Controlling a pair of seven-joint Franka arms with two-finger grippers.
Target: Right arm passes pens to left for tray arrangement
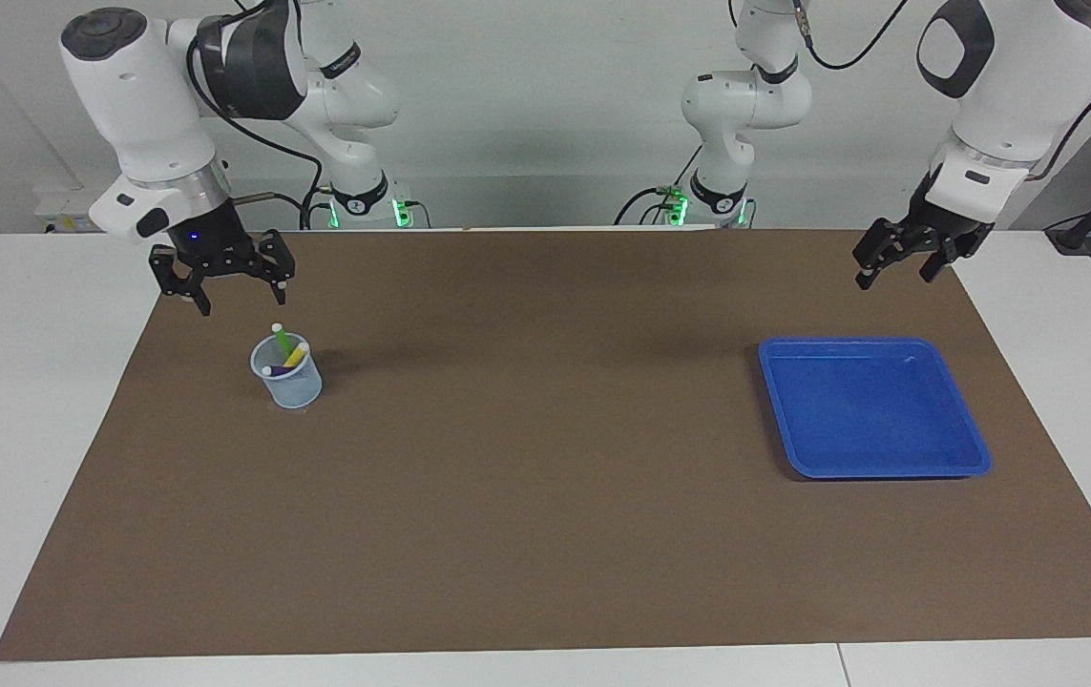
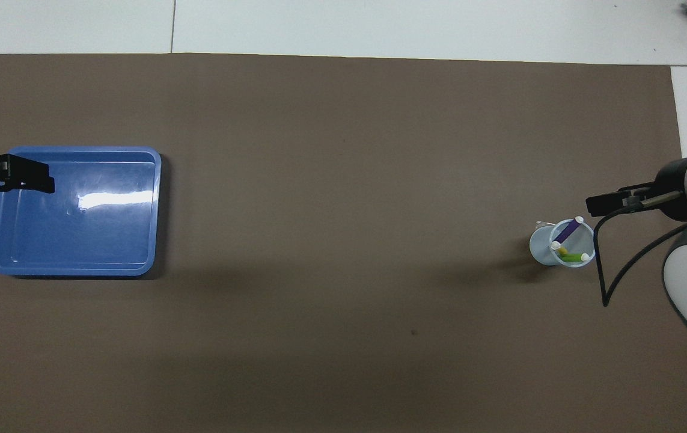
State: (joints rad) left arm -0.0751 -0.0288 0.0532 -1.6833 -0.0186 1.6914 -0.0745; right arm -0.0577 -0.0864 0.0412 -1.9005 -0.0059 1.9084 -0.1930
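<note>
Mat (image 1: pixel 545 477) brown across the frame, blue tray (image 1: pixel 874 458) empty at centre right, right gripper (image 1: pixel 238 298) upper left, spread wide, holding nothing, left gripper (image 1: pixel 895 271) upper right, likewise parted and bare, mesh cup (image 1: pixel 289 384) centre left, pens (image 1: pixel 285 355) standing inside it

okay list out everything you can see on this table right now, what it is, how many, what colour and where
pens: three, green, purple, yellow, standing in the cup
cup: one, pale blue, on the mat toward the right arm's end
tray: one, bright blue, nothing in it, toward the left arm's end
mat: one, brown, covering the white table
right hand: black, blue light, open, raised beside the cup
left hand: black, open, raised by the tray
</note>
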